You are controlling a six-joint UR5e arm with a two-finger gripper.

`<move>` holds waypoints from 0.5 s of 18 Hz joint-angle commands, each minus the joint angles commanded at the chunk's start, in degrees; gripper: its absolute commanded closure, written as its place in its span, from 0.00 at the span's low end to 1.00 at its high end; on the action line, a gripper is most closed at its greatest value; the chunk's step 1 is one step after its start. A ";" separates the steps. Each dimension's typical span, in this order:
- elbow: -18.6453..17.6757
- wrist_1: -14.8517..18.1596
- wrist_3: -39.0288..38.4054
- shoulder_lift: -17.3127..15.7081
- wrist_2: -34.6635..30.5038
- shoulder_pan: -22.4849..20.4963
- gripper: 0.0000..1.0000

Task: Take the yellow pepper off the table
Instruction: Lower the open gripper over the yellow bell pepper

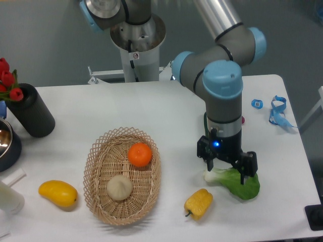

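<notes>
yellow pepper lying diagonal; stem lower-left

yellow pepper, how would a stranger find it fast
Start at the wicker basket. Right of it, near the table's front edge, lies the pepper, just left of the bok choy. It is lobed, with a green stem; the mango is smooth.

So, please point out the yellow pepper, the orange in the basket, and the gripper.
yellow pepper point(198, 203): fixed camera view, middle of its glossy body.
orange point(140, 154): fixed camera view, centre of the fruit.
gripper point(226, 169): fixed camera view, midway between its fingertips.
</notes>
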State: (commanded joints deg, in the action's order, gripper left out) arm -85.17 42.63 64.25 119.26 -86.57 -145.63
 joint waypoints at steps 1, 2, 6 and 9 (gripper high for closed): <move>-0.09 -0.18 0.00 0.62 0.00 0.09 0.00; -0.09 -0.18 -0.09 1.49 0.00 0.09 0.00; -0.35 -0.18 -0.26 3.26 -0.09 0.18 0.00; -0.53 -0.27 -0.53 4.40 0.00 0.97 0.00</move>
State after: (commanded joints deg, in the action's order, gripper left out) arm -85.69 42.36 63.72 123.66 -86.57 -144.67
